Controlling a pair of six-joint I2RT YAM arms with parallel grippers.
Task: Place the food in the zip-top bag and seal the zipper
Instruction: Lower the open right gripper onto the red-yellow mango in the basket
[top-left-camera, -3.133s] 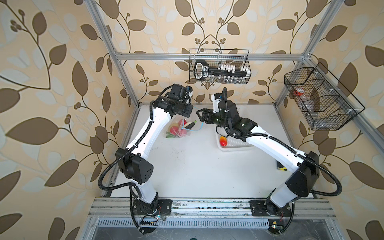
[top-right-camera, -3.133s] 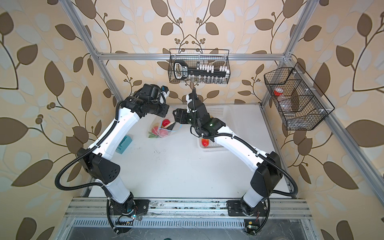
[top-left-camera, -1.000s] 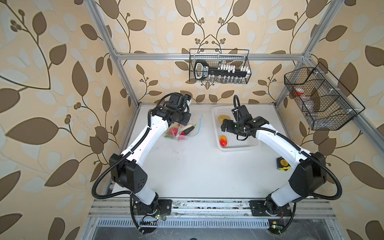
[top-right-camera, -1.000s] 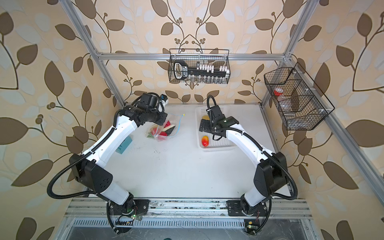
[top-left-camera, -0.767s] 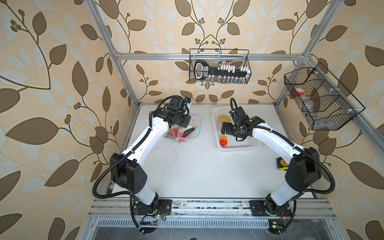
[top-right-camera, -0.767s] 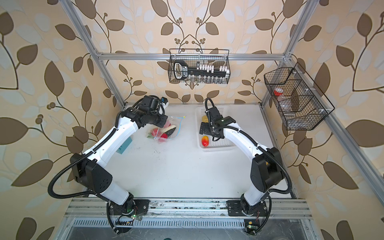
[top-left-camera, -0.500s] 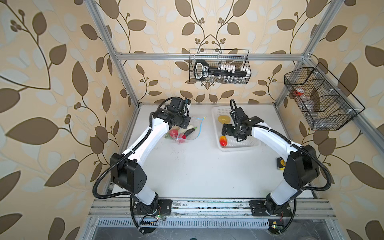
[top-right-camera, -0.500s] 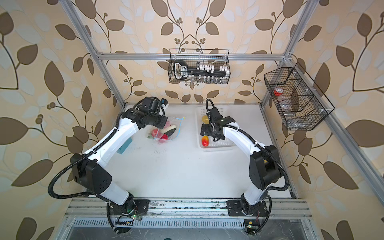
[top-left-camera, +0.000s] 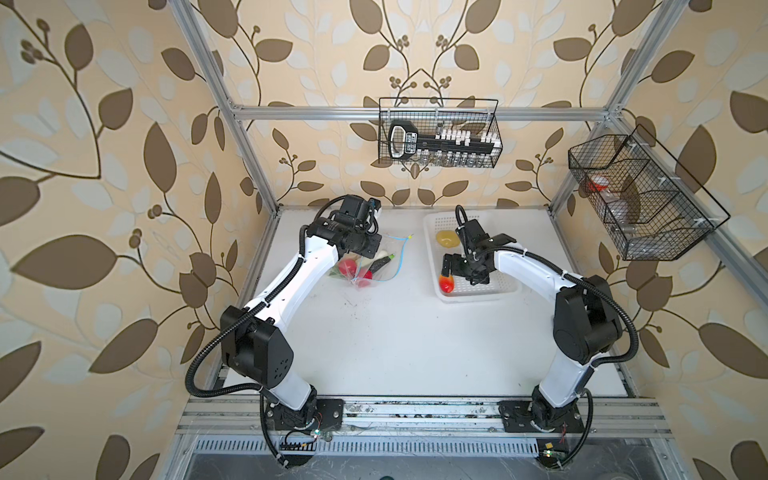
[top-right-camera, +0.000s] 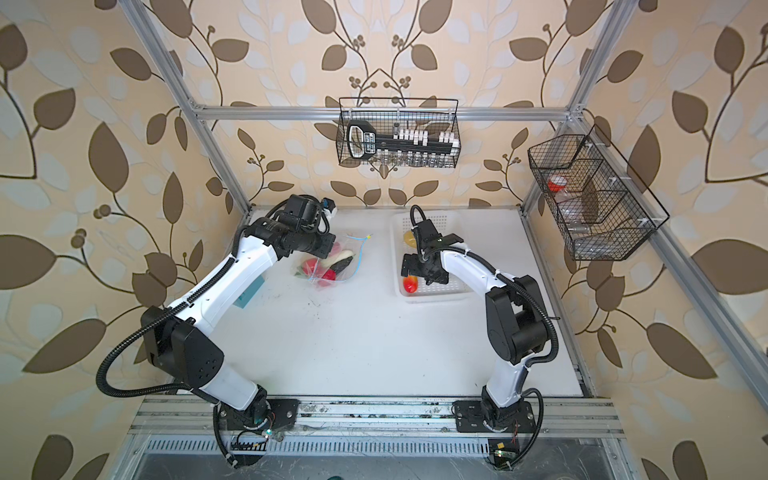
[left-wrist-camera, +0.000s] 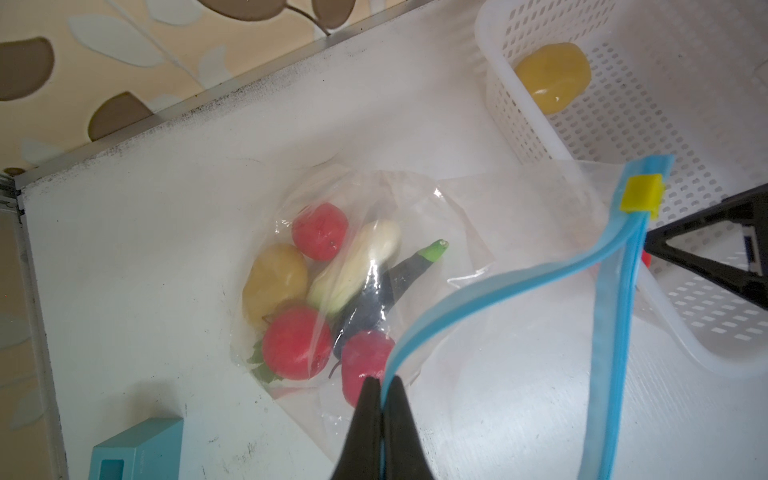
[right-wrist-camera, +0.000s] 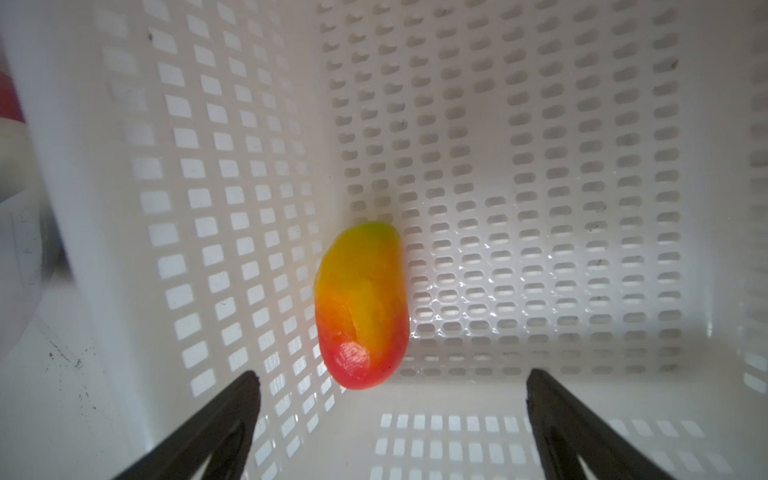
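Zip-top bag (left-wrist-camera: 469, 216) is lying at 11 o'clock on worktop (top-left-camera: 395, 332), mouth standing open. Red tomatoes (left-wrist-camera: 320, 230), potato (left-wrist-camera: 276, 282), cabbage (left-wrist-camera: 357, 266) and eggplant (left-wrist-camera: 370, 309) are sitting inside it. Left end effector (left-wrist-camera: 381, 380) is pinching fully closed on zipper (left-wrist-camera: 498, 286); yellow slider (left-wrist-camera: 642, 197) is sitting at strip's end. White perforated basket (right-wrist-camera: 540, 166) is sitting at 1 o'clock. Right end effector (right-wrist-camera: 392, 375) is hanging inside it, jaws spread wide, gripping nothing. Mango (right-wrist-camera: 361, 307) is lying just ahead of fingertips, at basket's 7 o'clock corner in both top views. Second potato (left-wrist-camera: 552, 77) is resting at basket's 11 o'clock corner.
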